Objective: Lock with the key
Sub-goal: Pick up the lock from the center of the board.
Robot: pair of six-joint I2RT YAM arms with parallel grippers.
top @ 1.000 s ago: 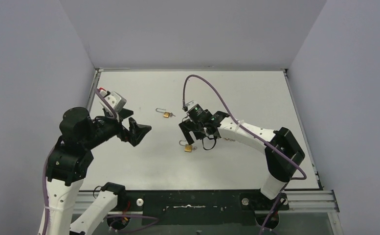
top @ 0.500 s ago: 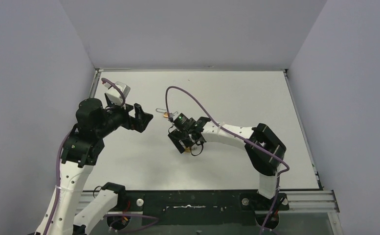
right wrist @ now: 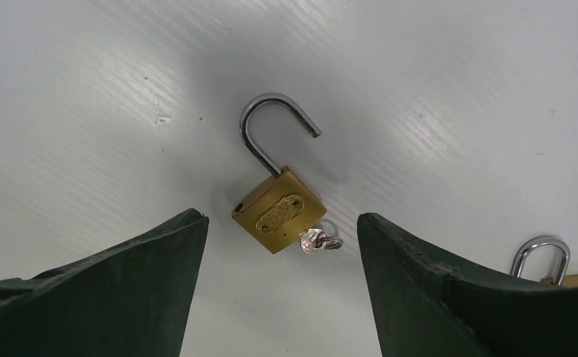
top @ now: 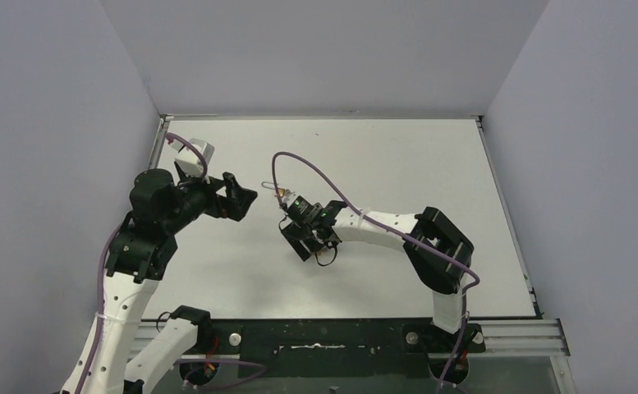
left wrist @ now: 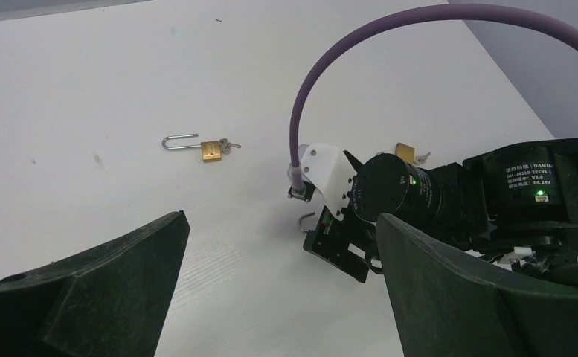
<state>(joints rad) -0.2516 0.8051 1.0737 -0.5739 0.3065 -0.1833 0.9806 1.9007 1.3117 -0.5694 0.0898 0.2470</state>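
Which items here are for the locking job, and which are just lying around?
Job: open padlock, key in it, right hand open on either side of it.
Lying about: long-shackle padlock, another padlock at the right wrist view's edge.

Bright, even overhead light; white table (top: 397,156) mildly glary. Soft diffuse shadow beside brass padlock (right wrist: 278,210) in right wrist view. Frames sharp edge to edge.

Top cam sits high behind the bases, looking down on the whole table (top: 430,164). Left wrist cam looks across it on a slant and, like the top cam, catches the right arm (left wrist: 449,197). Right wrist cam points straight down, super close on a padlock (right wrist: 278,212).
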